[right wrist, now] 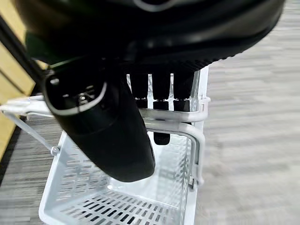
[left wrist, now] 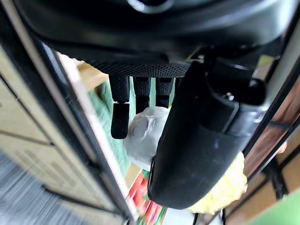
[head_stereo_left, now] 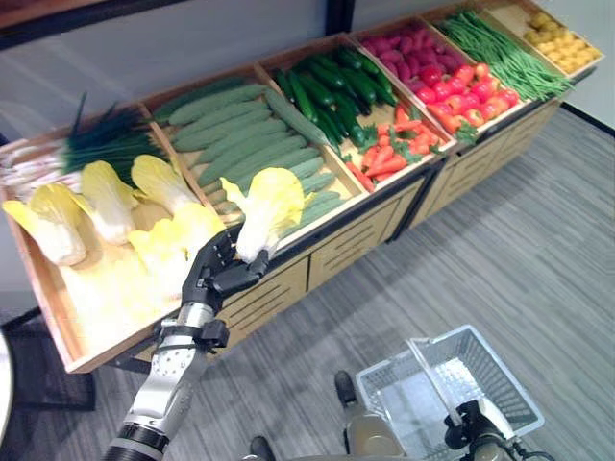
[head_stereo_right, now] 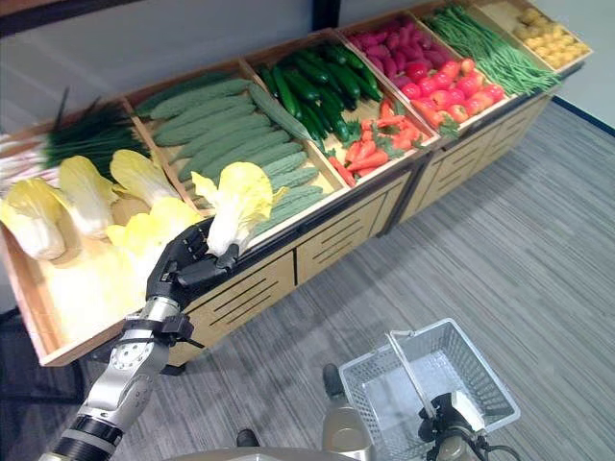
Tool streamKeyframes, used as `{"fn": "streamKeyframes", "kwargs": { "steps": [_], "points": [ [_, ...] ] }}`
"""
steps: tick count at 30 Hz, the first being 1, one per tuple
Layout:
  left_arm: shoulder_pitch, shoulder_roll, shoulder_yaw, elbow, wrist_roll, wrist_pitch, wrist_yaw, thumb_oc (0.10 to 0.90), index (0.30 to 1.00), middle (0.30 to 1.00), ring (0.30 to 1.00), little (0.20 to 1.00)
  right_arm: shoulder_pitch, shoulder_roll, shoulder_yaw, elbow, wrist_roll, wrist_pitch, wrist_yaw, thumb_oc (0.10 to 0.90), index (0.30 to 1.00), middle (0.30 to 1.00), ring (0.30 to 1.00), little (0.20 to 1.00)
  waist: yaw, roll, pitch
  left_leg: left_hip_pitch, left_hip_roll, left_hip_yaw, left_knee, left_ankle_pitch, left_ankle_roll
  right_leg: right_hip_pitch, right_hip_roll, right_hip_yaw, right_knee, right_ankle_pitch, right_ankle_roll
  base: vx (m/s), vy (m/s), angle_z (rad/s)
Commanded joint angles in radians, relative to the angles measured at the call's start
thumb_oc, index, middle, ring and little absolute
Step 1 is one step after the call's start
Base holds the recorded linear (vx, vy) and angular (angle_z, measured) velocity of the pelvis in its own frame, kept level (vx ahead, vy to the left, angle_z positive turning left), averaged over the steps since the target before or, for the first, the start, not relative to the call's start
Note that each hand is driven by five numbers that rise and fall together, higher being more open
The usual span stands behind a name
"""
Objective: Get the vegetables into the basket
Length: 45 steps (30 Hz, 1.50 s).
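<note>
The left hand (head_stereo_left: pixel 213 272) has its fingers (left wrist: pixel 120 119) curled round a cabbage (head_stereo_left: pixel 264 208) above the bench (head_stereo_left: pixel 327 245). The right hand (right wrist: pixel 108 126) grips the basket's handle (right wrist: pixel 173 125).

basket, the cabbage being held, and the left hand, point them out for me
basket (head_stereo_right: pixel 500 411), right eye view, on its white rim at the far right side
cabbage (head_stereo_left: pixel 272 197), left eye view, on its yellow leafy top
left hand (head_stereo_left: pixel 213 269), left eye view, on the dark palm gripping the cabbage's stalk
</note>
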Motion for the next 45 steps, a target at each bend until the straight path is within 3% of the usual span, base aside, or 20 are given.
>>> {"fn": "streamKeyframes", "kwargs": {
  "steps": [1,2,3,6,8,11,17,22,25,30,32,33,34,36,38,39,40,41,45],
  "points": [
    [-0.118,0.009,0.043,-0.121,0.043,-0.126,-0.011,0.400,0.300,0.300,0.300,0.300,-0.018,-0.053,0.028,0.001,0.037,0.005,-0.024,0.400,0.300,0.300,0.300,0.300,0.022,0.051,0.008,-0.025,0.047,-0.077,0.028,-0.033,-0.007,0.005,-0.089,-0.147,0.082,-0.070,0.043,-0.16,0.094,-0.79],
    [-0.117,0.018,0.047,-0.124,0.047,-0.117,-0.012,0.400,0.300,0.300,0.300,0.300,-0.016,-0.050,0.034,0.004,0.032,0.008,-0.022,0.400,0.300,0.300,0.300,0.300,0.046,0.060,0.015,-0.035,0.059,-0.044,0.033,-0.028,-0.001,0.023,-0.118,-0.285,0.153,-0.143,0.009,-0.15,0.122,-0.82],
    [-0.107,0.019,0.060,-0.136,0.043,-0.112,-0.013,0.400,0.300,0.300,0.300,0.300,-0.011,-0.048,0.031,0.012,0.030,0.010,-0.025,0.400,0.300,0.300,0.300,0.300,0.062,0.073,0.013,-0.031,0.072,-0.028,0.031,-0.035,-0.005,0.060,-0.137,-0.360,0.220,-0.198,0.005,-0.15,0.121,-0.98],
    [-0.095,0.022,0.065,-0.158,0.041,-0.105,-0.022,0.400,0.300,0.300,0.300,0.300,-0.011,-0.049,0.029,0.025,0.023,0.014,-0.026,0.400,0.300,0.300,0.300,0.300,0.073,0.076,0.003,-0.037,0.079,0.002,0.035,-0.030,-0.002,0.089,-0.157,-0.405,0.290,-0.229,-0.004,-0.08,0.039,-0.73],
    [-0.087,0.026,0.069,-0.168,0.042,-0.099,-0.030,0.400,0.300,0.300,0.300,0.300,-0.009,-0.048,0.024,0.022,0.025,0.010,-0.029,0.400,0.300,0.300,0.300,0.300,0.078,0.077,-0.008,-0.046,0.086,0.031,0.038,-0.026,0.002,0.115,-0.165,-0.420,0.345,-0.247,-0.006,-0.08,0.003,-0.13],
    [-0.080,0.035,0.082,-0.165,0.056,-0.095,-0.035,0.400,0.300,0.300,0.300,0.300,-0.011,-0.041,0.034,-0.001,0.031,0.001,-0.030,0.400,0.300,0.300,0.300,0.300,0.099,0.052,-0.032,-0.045,0.092,0.088,0.038,-0.015,-0.012,0.181,-0.162,-0.459,0.250,-0.237,0.006,0.00,-0.092,-0.70],
    [-0.078,0.019,0.080,-0.163,0.040,-0.092,-0.040,0.400,0.300,0.300,0.300,0.300,0.005,-0.035,0.032,-0.024,0.033,-0.003,-0.033,0.400,0.300,0.300,0.300,0.300,0.092,0.049,-0.037,-0.045,0.121,0.127,0.050,0.009,-0.038,0.197,-0.127,-0.501,0.174,-0.259,-0.004,0.02,-0.148,-0.57],
    [-0.099,-0.001,0.063,-0.165,0.020,-0.092,-0.046,0.400,0.300,0.300,0.300,0.300,0.023,-0.042,0.007,-0.003,0.048,0.002,-0.046,0.400,0.300,0.300,0.300,0.300,0.064,0.066,-0.032,-0.042,0.165,0.138,0.052,0.048,-0.075,0.214,-0.081,-0.503,0.126,-0.296,-0.026,0.02,-0.199,-0.09],
    [-0.109,-0.029,0.053,-0.153,-0.009,-0.089,-0.050,0.400,0.300,0.300,0.300,0.300,0.050,-0.060,-0.033,0.012,0.078,0.001,-0.070,0.400,0.300,0.300,0.300,0.300,0.032,0.099,-0.020,-0.042,0.228,0.145,0.049,0.116,-0.128,0.219,-0.017,-0.481,0.109,-0.330,-0.062,0.01,-0.349,-0.27],
    [-0.133,-0.061,0.023,-0.145,-0.040,-0.088,-0.063,0.400,0.300,0.300,0.300,0.300,0.056,-0.088,-0.081,0.027,0.122,-0.003,-0.092,0.400,0.300,0.300,0.300,0.300,0.014,0.129,0.002,-0.069,0.275,0.129,0.108,0.134,-0.163,0.232,0.010,-0.481,0.104,-0.353,-0.090,0.02,-0.178,-0.13],
    [-0.135,-0.061,0.016,-0.151,-0.034,-0.092,-0.070,0.400,0.300,0.300,0.300,0.300,0.061,-0.101,-0.098,0.037,0.136,-0.004,-0.095,0.400,0.300,0.300,0.300,0.300,0.011,0.135,0.012,-0.091,0.300,0.099,0.179,0.133,-0.180,0.244,0.025,-0.469,0.094,-0.364,-0.103,0.04,-0.159,-0.02],
    [-0.138,-0.061,0.004,-0.151,-0.035,-0.093,-0.068,0.400,0.300,0.300,0.300,0.300,0.055,-0.111,-0.093,0.042,0.129,-0.002,-0.101,0.400,0.300,0.300,0.300,0.300,0.023,0.137,0.021,-0.109,0.288,0.036,0.194,0.144,-0.183,0.248,0.032,-0.453,0.088,-0.367,-0.106,-0.03,-0.070,-0.04],
    [-0.147,-0.066,-0.001,-0.151,-0.034,-0.097,-0.064,0.400,0.300,0.300,0.300,0.300,0.037,-0.122,-0.087,0.051,0.129,0.000,-0.103,0.400,0.300,0.300,0.300,0.300,0.043,0.139,0.028,-0.150,0.247,-0.057,0.187,0.149,-0.156,0.238,0.034,-0.444,0.079,-0.351,-0.112,-0.04,-0.066,-0.10],
    [-0.142,-0.066,0.002,-0.157,-0.029,-0.103,-0.050,0.400,0.300,0.300,0.300,0.300,0.016,-0.131,-0.080,0.057,0.134,-0.001,-0.112,0.400,0.300,0.300,0.300,0.300,0.073,0.126,0.032,-0.197,0.192,-0.215,0.152,0.103,-0.132,0.231,0.030,-0.397,0.068,-0.340,-0.107,0.00,-0.040,-0.47],
    [-0.134,-0.059,0.010,-0.160,-0.014,-0.113,-0.029,0.400,0.300,0.300,0.300,0.300,-0.009,-0.135,-0.049,0.052,0.129,-0.005,-0.116,0.400,0.300,0.300,0.300,0.300,0.107,0.117,0.038,-0.239,0.164,-0.399,0.107,0.109,-0.118,0.202,0.039,-0.321,0.079,-0.331,-0.103,0.08,-0.009,-1.18],
    [-0.135,-0.054,0.013,-0.165,-0.012,-0.118,-0.023,0.400,0.300,0.300,0.300,0.300,-0.021,-0.137,-0.043,0.052,0.130,-0.006,-0.120,0.400,0.300,0.300,0.300,0.300,0.118,0.116,0.039,-0.257,0.150,-0.452,0.097,0.114,-0.115,0.193,0.043,-0.300,0.080,-0.328,-0.104,0.06,0.008,-1.11],
    [-0.135,-0.054,0.013,-0.165,-0.011,-0.118,-0.023,0.400,0.300,0.300,0.300,0.300,-0.021,-0.137,-0.043,0.053,0.130,-0.006,-0.120,0.400,0.300,0.300,0.300,0.300,0.117,0.116,0.039,-0.257,0.150,-0.453,0.097,0.114,-0.115,0.193,0.042,-0.301,0.081,-0.330,-0.104,0.04,0.064,-0.91],
    [-0.128,-0.048,0.019,-0.172,-0.006,-0.118,-0.020,0.400,0.300,0.300,0.300,0.300,-0.036,-0.137,-0.030,0.062,0.128,-0.009,-0.114,0.400,0.300,0.300,0.300,0.300,0.128,0.118,0.044,-0.265,0.119,-0.513,0.099,0.100,-0.104,0.188,0.047,-0.265,0.089,-0.333,-0.101,0.05,0.127,-0.70],
    [-0.128,-0.043,0.009,-0.174,-0.010,-0.122,-0.029,0.400,0.300,0.300,0.300,0.300,-0.033,-0.129,-0.025,0.065,0.129,-0.008,-0.104,0.400,0.300,0.300,0.300,0.300,0.123,0.113,0.039,-0.240,0.111,-0.464,0.089,0.092,-0.090,0.186,0.033,-0.240,0.086,-0.327,-0.095,0.03,0.166,-0.47]
  ]
}}
